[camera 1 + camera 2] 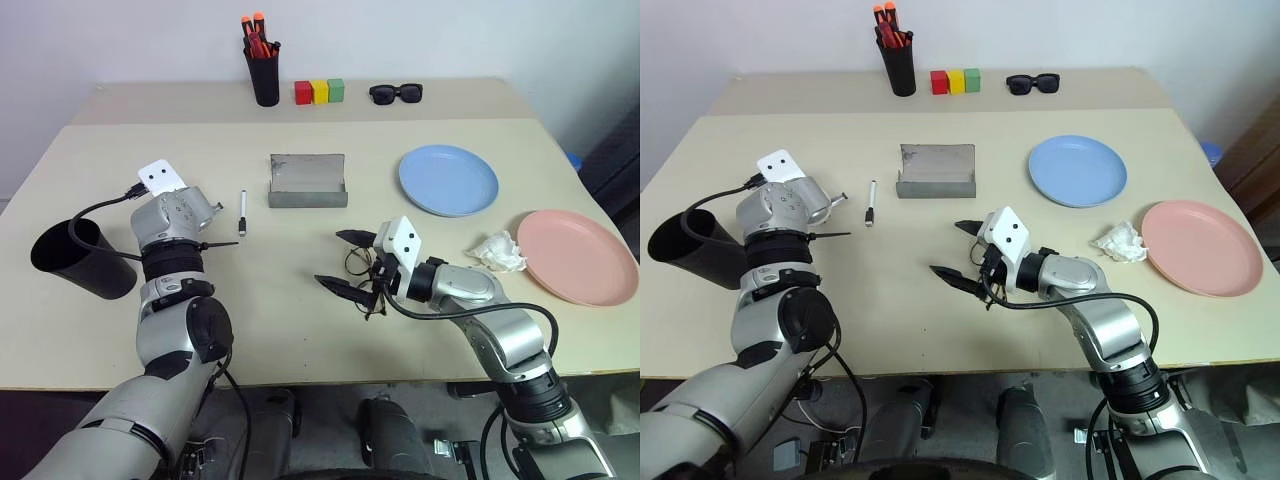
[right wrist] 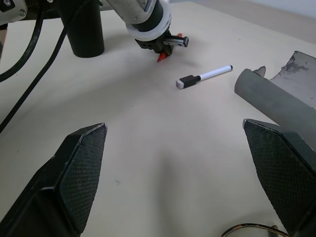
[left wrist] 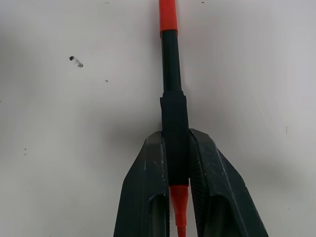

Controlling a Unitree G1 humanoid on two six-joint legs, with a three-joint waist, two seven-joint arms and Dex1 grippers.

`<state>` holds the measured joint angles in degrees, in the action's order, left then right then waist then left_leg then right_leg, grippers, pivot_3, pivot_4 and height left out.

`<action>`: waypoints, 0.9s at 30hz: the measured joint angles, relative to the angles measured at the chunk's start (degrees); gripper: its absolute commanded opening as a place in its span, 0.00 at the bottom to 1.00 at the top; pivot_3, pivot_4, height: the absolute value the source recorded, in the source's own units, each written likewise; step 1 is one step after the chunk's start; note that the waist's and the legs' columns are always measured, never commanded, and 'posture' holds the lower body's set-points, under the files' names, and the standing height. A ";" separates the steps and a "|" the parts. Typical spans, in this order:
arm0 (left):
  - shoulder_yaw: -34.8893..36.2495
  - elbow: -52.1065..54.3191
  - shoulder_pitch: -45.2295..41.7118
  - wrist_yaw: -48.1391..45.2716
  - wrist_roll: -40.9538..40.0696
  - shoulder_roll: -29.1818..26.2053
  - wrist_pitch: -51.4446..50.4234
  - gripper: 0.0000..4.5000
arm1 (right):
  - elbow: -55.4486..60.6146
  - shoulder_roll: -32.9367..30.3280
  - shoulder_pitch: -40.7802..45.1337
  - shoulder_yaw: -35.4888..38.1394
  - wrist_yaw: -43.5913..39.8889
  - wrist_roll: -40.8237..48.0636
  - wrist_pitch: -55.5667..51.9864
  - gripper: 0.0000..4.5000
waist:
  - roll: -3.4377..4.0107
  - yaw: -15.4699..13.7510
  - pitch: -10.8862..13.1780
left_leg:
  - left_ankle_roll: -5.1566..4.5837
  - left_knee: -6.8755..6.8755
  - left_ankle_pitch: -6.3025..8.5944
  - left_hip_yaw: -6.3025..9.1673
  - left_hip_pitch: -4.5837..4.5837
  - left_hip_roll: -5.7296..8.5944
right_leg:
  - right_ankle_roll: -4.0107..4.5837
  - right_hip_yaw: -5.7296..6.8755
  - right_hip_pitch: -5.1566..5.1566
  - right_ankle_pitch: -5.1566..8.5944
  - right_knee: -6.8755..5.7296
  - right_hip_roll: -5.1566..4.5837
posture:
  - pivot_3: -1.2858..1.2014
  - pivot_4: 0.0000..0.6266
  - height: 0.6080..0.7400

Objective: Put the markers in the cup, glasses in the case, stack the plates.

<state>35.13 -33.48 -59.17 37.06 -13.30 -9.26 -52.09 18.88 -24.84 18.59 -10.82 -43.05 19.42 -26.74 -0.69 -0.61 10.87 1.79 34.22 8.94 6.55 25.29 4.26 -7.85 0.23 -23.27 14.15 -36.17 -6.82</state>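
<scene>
- Head views: I am on the marker step. My left gripper [image 1: 207,222] is down at the beige tabletop [image 1: 300,290], its fingers hidden here under my wrist. The wide black cup with a flaring rim [image 1: 80,258] stands upright near the table's left edge, close beside that arm. The slim white marker with a black cap [image 1: 242,213] lies loose just beyond the gripper, before the open grey rectangular glasses case [image 1: 308,182]. The light blue round plate [image 1: 448,179] and the salmon pink round plate [image 1: 577,256] sit apart on the right, unstacked.
- Head views, right side: my right gripper [image 1: 347,264] hovers spread wide beside the thin wire-framed glasses [image 1: 360,268].
- Left wrist view: what the head hides is plain here; my two black fingers [image 3: 148,182] are pinched on the black section of the slim red marker [image 3: 171,64], over the table.
- Right wrist view: my right fingers stand far apart, holding nothing, a sliver of the glasses' rim between them.
- Next, I judge: lift the red marker, carry it to the cup's mouth, release.
</scene>
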 measured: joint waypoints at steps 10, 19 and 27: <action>-12.67 28.70 7.90 -22.05 -0.64 -2.50 20.48 0.00 | -2.34 2.88 2.23 0.47 2.22 0.10 0.18 1.00 | -0.10 1.20 0.06 | 0.08 -0.14 -0.04 -0.05 0.00 -0.06 | 0.12 -0.04 -0.09 -0.07 0.01 0.02 | 0.52 0.24 1.00; -10.43 54.48 26.97 -21.88 9.17 -11.99 26.65 0.00 | -6.14 4.13 4.21 0.31 1.80 -0.20 2.73 1.00 | -0.09 1.45 0.04 | 0.08 -0.19 -0.05 -0.05 -0.07 -0.10 | 0.17 -0.08 -0.07 -0.10 0.00 0.07 | 0.52 0.24 1.00; -7.13 65.89 45.89 -22.96 13.93 -10.79 28.34 0.00 | -8.77 5.98 7.49 0.43 -0.39 0.69 3.54 1.00 | -0.20 1.15 -0.04 | 0.08 -0.14 -0.04 -0.02 -0.07 -0.11 | 0.21 -0.06 -0.03 -0.10 0.02 0.07 | 0.52 0.24 1.00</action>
<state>28.00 32.41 -13.28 14.10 0.63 -20.05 -23.75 10.11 -18.86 26.08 -10.39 -43.44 20.11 -23.20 -0.90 0.54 10.83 1.87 34.08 8.90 6.53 25.22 4.15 -7.63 0.17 -23.30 14.05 -36.15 -6.74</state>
